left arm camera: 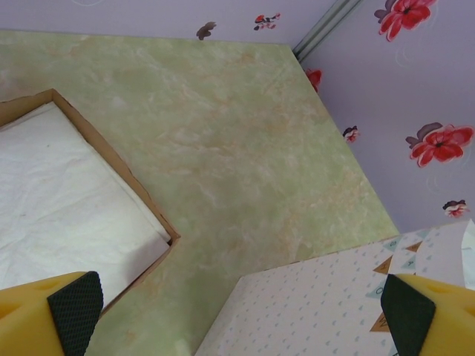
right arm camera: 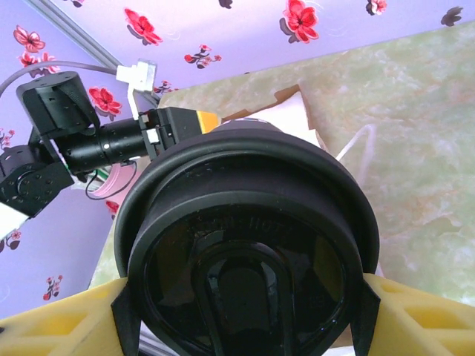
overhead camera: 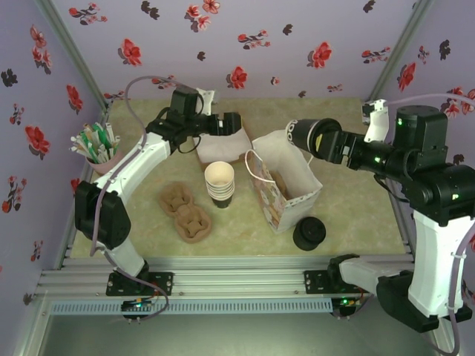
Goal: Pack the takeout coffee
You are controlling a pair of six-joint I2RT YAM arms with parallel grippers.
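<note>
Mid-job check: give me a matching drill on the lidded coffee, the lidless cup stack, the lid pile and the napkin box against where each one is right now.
Things:
1. takeout coffee
2. stack of lidless cups
3. pile of black lids
4. napkin box

Places:
A. near the table edge, by the paper bag
B. gripped between the right fingers
C. below the open left gripper
D. between the cup carriers and the paper bag

Pairs: 1-B, 2-D, 3-A, 4-C

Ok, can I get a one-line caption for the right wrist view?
Right gripper clamps the lidded coffee cup by its sides, with the left arm and the green table behind.
</note>
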